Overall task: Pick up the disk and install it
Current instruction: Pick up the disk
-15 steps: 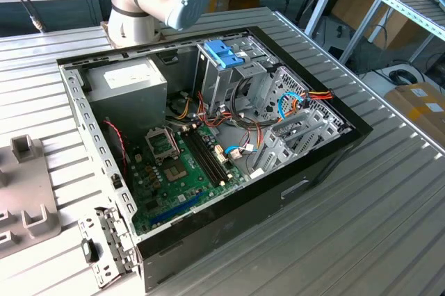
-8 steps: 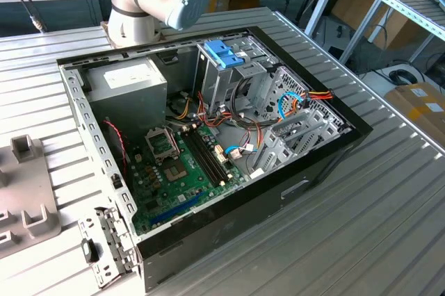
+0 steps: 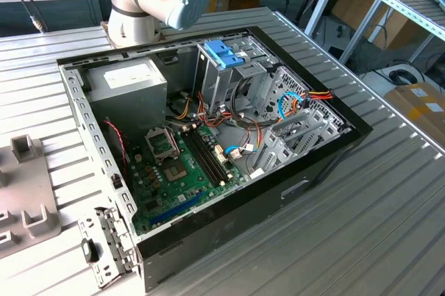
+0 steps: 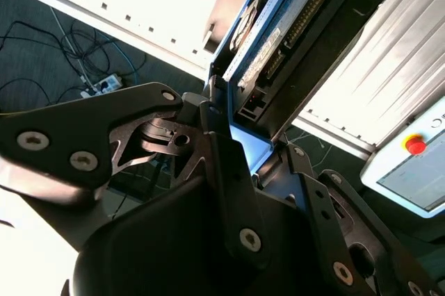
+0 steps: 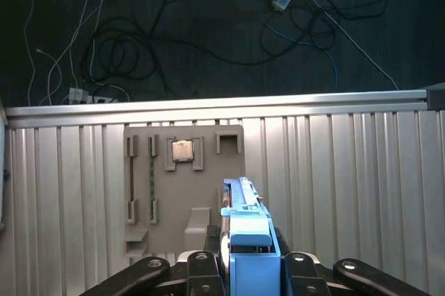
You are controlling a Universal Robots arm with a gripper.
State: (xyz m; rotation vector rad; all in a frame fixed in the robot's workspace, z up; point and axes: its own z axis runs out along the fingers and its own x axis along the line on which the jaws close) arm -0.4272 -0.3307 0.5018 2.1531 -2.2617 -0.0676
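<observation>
The disk (image 4: 292, 25) is a flat drive edged by a blue plastic carrier frame, held edge-on between the black fingers of my gripper (image 4: 254, 153), which is shut on it. In the first wrist view the disk's blue edge (image 5: 245, 206) sticks out from the gripper (image 5: 248, 260), high above the ribbed metal table (image 5: 348, 171). The open computer case (image 3: 313, 150) lies on the table in the exterior view, with a metal drive cage (image 3: 229, 77) at its back.
A grey fixture plate (image 5: 184, 192) with slots and a small chip (image 5: 182, 150) lies below the gripper. The case holds a grey power-supply box (image 3: 128, 80), a green motherboard (image 3: 181, 171), loose cables (image 3: 299, 98) and the cage's blue handle (image 3: 224, 53). Beyond the table edge, cables cover the floor (image 5: 139, 46).
</observation>
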